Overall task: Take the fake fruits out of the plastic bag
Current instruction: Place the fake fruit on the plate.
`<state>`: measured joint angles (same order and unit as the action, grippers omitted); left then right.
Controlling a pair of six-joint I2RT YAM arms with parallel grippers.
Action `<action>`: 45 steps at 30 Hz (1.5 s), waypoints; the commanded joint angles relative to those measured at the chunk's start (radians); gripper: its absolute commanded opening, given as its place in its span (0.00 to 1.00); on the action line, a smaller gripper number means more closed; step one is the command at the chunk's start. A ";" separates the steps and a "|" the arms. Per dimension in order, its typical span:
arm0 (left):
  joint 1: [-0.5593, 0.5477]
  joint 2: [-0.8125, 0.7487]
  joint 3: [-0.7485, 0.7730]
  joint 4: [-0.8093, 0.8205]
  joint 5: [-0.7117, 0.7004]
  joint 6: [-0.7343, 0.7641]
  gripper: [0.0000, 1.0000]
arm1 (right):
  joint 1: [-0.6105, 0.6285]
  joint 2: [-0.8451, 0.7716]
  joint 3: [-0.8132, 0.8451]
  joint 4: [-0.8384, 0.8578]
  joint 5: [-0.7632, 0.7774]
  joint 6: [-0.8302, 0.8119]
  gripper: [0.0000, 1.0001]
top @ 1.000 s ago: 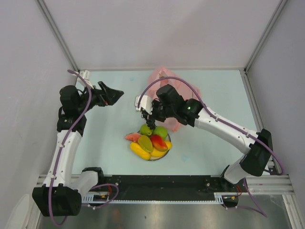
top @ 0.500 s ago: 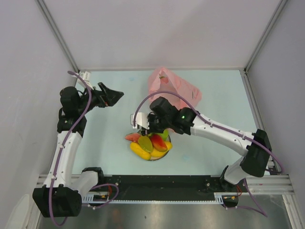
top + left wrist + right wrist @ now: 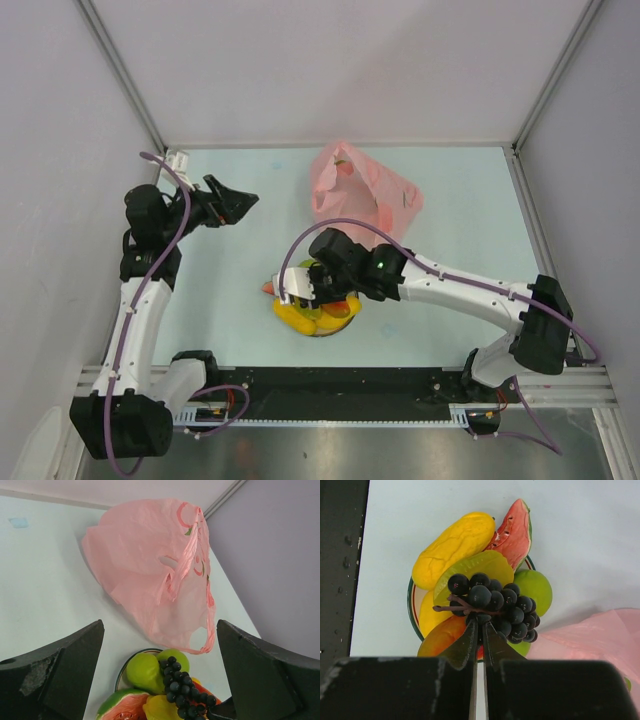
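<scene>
On your left, the left tool (image 3: 236,198) hangs above the surface (image 3: 220,300). Its jaws are spread as wide as they go and hold nothing.

Moving right, the plate (image 3: 411,605) sits at the near middle of the surface, heaped with fruit. There is a long yellow fruit (image 3: 452,545), a green fruit (image 3: 535,587) and a watermelon slice (image 3: 515,530) whose end overhangs the rim.

Over that heap your right tool (image 3: 480,630) is pinched fully shut on the grape bunch (image 3: 495,605), gripping it at its edge near the stem. You cannot tell whether the bunch already rests on the pile.

I judge two risks here. The heap is crowded and glossy, so a bunch let go on its crown may roll off the plate. Pressing lower could also nudge the overhanging slice onto the surface. The grip is thin, and a quick swing might let the bunch twist out.

The bunch's long axis runs across the fingers. In the right wrist view the bare stem points left, toward the yellow fruit, and the grapes taper right, toward the green fruit.

Farther right and beyond the plate, the plastic bag (image 3: 360,190) lies slumped on the surface, its near edge just beside the plate. Whether anything remains inside it, you cannot tell.
</scene>
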<state>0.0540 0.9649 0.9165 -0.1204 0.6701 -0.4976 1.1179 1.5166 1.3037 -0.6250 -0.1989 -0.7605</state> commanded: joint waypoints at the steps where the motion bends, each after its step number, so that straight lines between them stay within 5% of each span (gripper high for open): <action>1: 0.014 -0.020 -0.001 0.044 0.026 -0.024 1.00 | 0.010 -0.047 -0.012 0.018 0.006 -0.008 0.10; 5: 0.015 -0.015 -0.001 0.048 0.026 -0.027 1.00 | 0.011 -0.049 -0.015 0.016 0.016 0.000 0.27; 19: 0.017 -0.009 -0.008 0.062 0.037 -0.035 1.00 | 0.016 -0.056 -0.038 0.038 0.053 0.021 0.59; 26: 0.017 -0.006 -0.010 0.054 0.029 -0.018 1.00 | 0.034 -0.122 -0.037 0.031 0.102 0.036 0.88; 34: 0.018 0.006 0.001 0.039 0.016 -0.001 1.00 | 0.019 -0.157 -0.037 0.037 0.119 0.092 0.89; 41: 0.018 -0.020 0.007 -0.077 -0.092 0.184 1.00 | -0.180 -0.197 -0.027 0.183 0.174 0.303 0.99; 45: 0.018 -0.046 0.012 -0.171 -0.257 0.336 1.00 | -0.437 -0.223 -0.027 0.196 0.256 0.489 1.00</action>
<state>0.0628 0.9623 0.9115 -0.1989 0.5739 -0.3344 0.8783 1.3594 1.2602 -0.5007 -0.0425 -0.4858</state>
